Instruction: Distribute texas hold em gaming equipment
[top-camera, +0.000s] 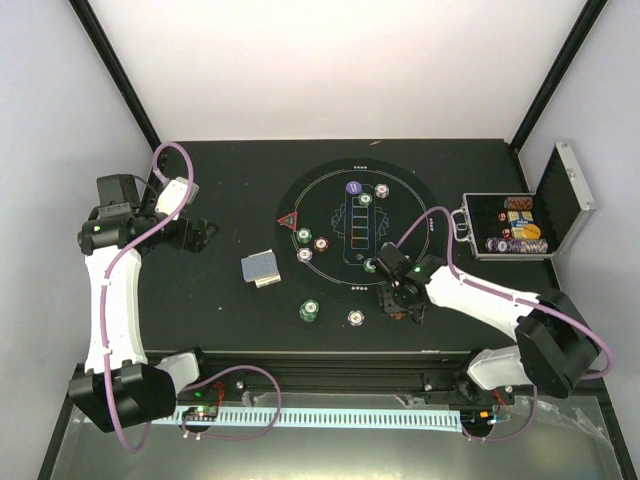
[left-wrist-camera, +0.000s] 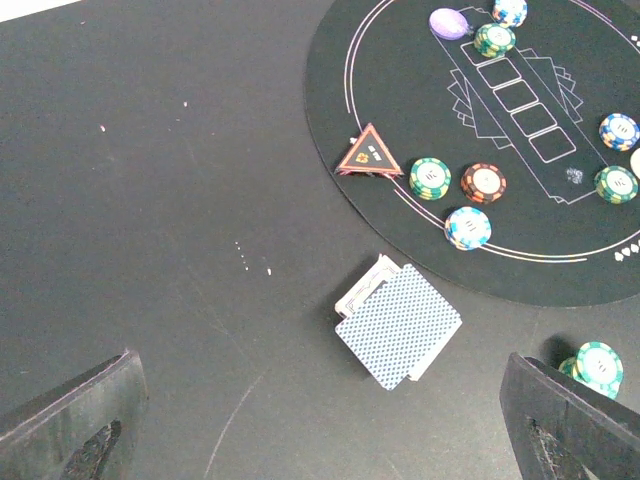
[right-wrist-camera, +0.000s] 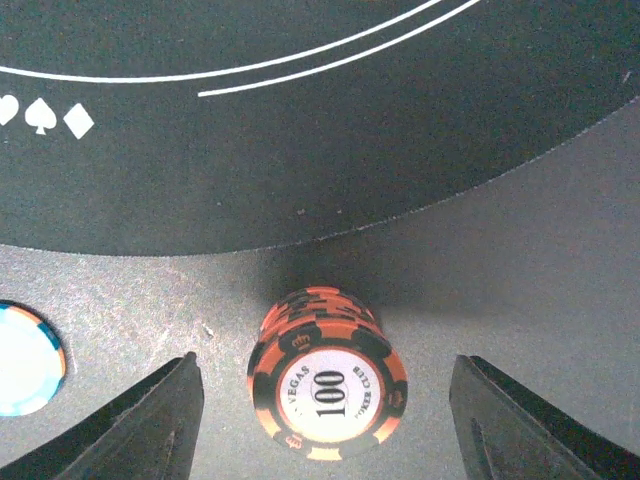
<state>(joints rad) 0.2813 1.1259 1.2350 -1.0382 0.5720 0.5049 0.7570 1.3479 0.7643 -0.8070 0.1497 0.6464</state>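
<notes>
A short stack of orange-and-black chips (right-wrist-camera: 328, 385) stands on the table just off the mat's edge. My right gripper (right-wrist-camera: 325, 365) is open around it, with a gap between the stack and each finger. In the top view the right gripper (top-camera: 400, 300) sits low at the mat's near-right rim. A deck of blue-backed cards (left-wrist-camera: 400, 325) (top-camera: 262, 268) lies left of the mat. My left gripper (top-camera: 200, 235) is open and empty at the far left, well away from the deck. On the mat are a red triangle marker (top-camera: 289, 220), a purple button (top-camera: 353, 187) and several chips.
The round black mat (top-camera: 330, 200) fills the table's middle. A silver case (top-camera: 520, 225) with chips stands open at the right. A green chip stack (top-camera: 309, 311) and a white chip (top-camera: 355, 318) sit near the front edge. A blue-white chip (right-wrist-camera: 25, 358) lies left of the right gripper.
</notes>
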